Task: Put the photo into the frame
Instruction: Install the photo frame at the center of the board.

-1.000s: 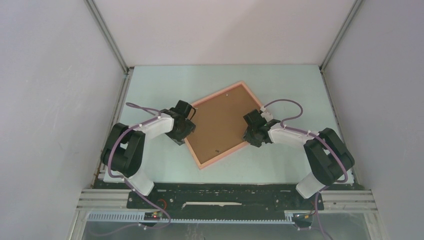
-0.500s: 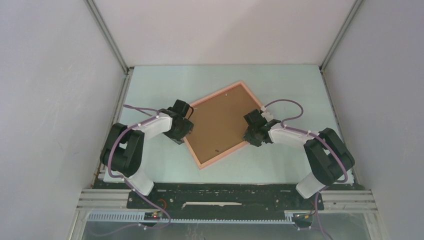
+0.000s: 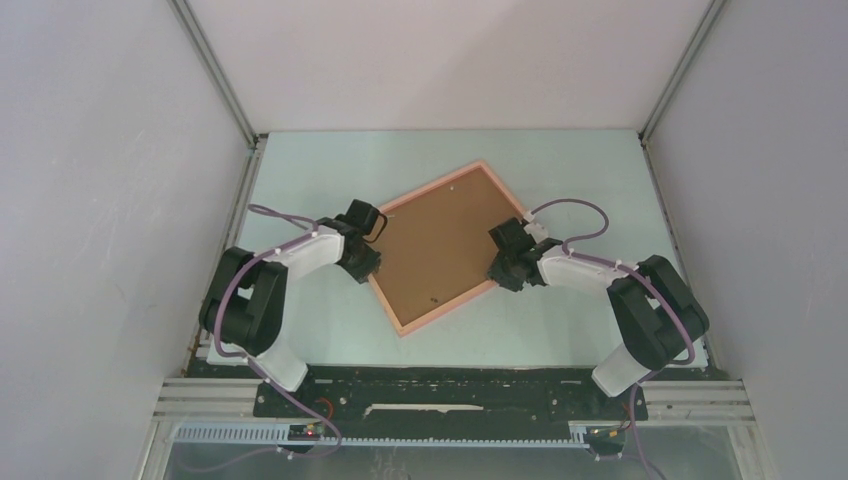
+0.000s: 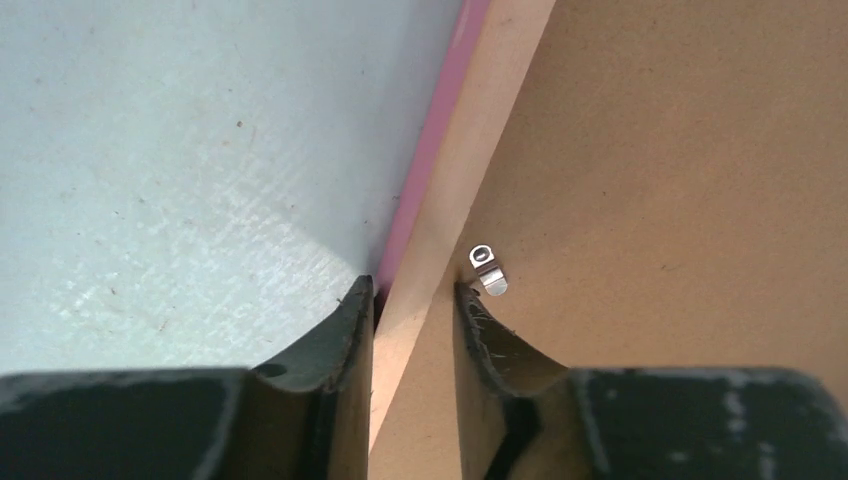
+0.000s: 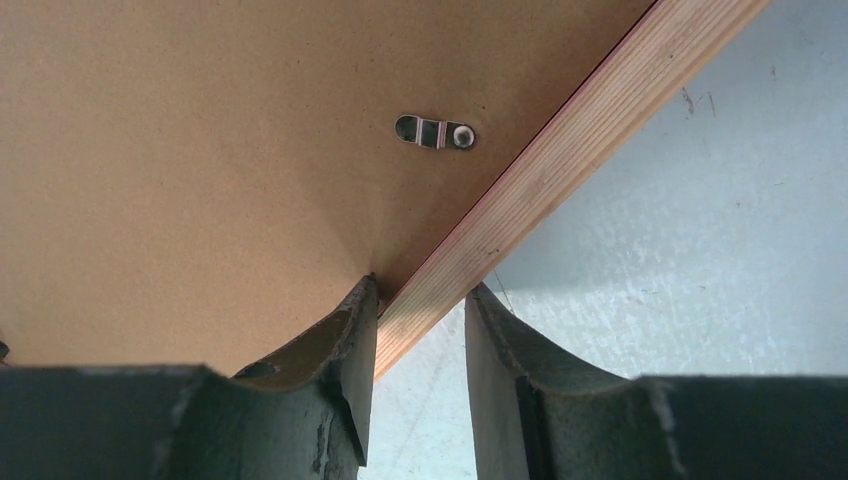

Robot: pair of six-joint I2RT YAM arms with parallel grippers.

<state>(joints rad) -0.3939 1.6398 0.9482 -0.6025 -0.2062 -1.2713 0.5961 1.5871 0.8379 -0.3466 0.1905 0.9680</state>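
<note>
My left gripper (image 4: 412,295) is pinched onto the left-hand rail of the frame (image 3: 430,188), and my right gripper (image 5: 418,290) is pinched onto the near rail, with the wood passing between my fingertips on both sides. The frame lies back-up in the middle of the worktop (image 3: 320,170), skewed, one corner aimed at the far edge, the brown backing board (image 3: 440,245) filling it. The photo? Not visible, presumably under that board. The frame sits squarely between my arms, neither nearer, so I judge any lift must be shared.

The left arm (image 3: 300,255) and right arm (image 3: 585,268) have white links, black joints, purple cables.
</note>
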